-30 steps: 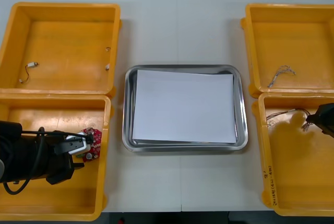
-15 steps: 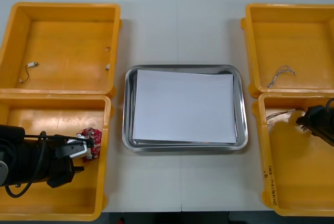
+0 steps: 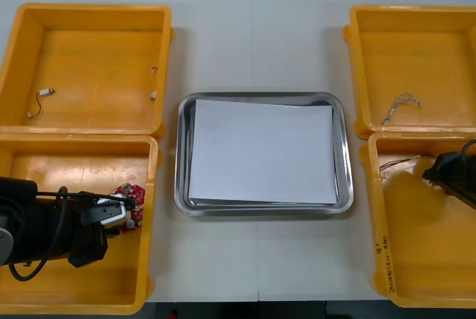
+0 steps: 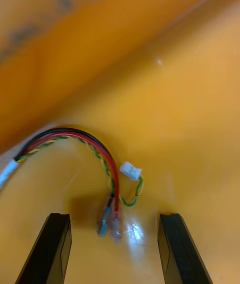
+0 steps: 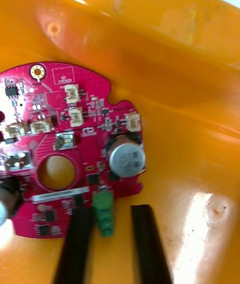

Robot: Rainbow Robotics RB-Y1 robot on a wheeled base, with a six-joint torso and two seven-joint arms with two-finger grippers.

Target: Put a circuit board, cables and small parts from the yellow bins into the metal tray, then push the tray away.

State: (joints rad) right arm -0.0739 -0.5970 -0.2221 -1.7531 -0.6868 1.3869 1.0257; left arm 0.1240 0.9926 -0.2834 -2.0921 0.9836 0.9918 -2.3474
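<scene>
Between the fingers of the left tool (image 5: pixel 112 210) sits the green terminal block (image 5: pixel 103 211) that juts from the nearest rim of the round red circuit board (image 5: pixel 95 128). The fingers stand narrowly apart, with bin floor showing between the block and one of them, so I judge the tool not yet clamped. The board lies flat on the floor of the board's yellow bin (image 5: pixel 165 28), most of it ahead of the fingertips and off to one side. It looks light and rigid, but its top is crowded with small white sockets and a silver can (image 5: pixel 127 158) just beyond the block, and these could bend or snap. The block or the bare rim beside it looks the sounder hold, though a grip at one edge will probably let the disc droop. The right tool (image 4: pixel 115 216) is wide open, its fingers straddling the metal-tipped ends of the red and yellow cable (image 4: pixel 107 164), which arcs away from the tips over the floor of the cable's yellow bin (image 4: pixel 190 88), with a white plug (image 4: pixel 131 170) just beyond. The cable looks thin, limp and light, so pinching the bundled wires just ahead of the tips should carry it, tail trailing. Farther off, between the two tools, the metal tray (image 3: pixel 180 185) lies on the surface (image 3: pixel 216 44) with a white sheet (image 3: pixel 260 152) inside.
</scene>
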